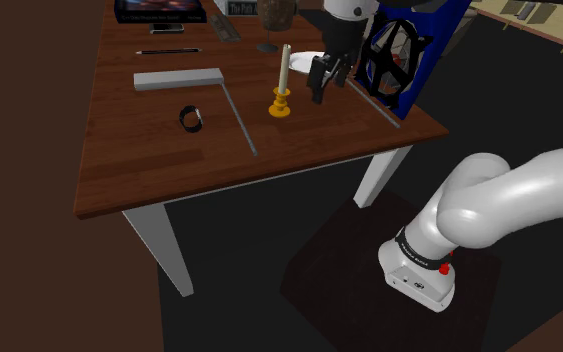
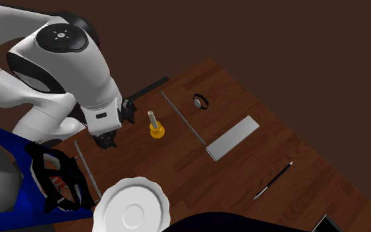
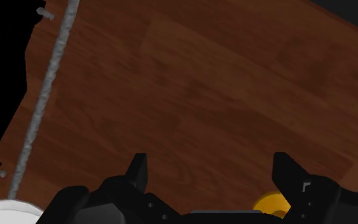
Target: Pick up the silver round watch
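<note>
Spread hand (image 1: 327, 90) hangs beside candlestick (image 1: 282, 101), well apart from watch (image 1: 191, 119)

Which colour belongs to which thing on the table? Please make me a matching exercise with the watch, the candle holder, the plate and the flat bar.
Things:
1. watch
2. candle holder
3. plate
4. flat bar

Colours:
A. white
B. grey
C. orange-yellow
D. dark strap, pale round face

Pairs: 1-D, 2-C, 3-A, 4-B.
</note>
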Robot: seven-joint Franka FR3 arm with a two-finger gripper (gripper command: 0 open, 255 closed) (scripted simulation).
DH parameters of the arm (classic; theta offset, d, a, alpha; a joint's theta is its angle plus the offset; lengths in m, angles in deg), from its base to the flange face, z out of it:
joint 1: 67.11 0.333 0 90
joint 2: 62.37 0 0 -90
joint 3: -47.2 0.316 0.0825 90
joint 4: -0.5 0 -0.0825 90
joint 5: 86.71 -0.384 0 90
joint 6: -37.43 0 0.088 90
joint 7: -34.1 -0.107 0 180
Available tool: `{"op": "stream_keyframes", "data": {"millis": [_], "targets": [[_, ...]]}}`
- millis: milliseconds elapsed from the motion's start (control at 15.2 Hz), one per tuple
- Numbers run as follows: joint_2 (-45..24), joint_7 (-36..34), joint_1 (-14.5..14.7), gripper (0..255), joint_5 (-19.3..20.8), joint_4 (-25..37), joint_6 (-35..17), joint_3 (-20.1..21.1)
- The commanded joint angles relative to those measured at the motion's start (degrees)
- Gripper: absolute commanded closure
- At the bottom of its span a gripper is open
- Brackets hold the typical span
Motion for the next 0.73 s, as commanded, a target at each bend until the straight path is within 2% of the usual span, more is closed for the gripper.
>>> {"op": "stream_keyframes", "data": {"millis": [0,660], "targets": [[-3.18,-1.61,0.41,0,-1.03,2.47,-0.68,1.25],[-22.21,-10.26,2.22,0,-3.05,20.10,-2.27,7.63]]}}
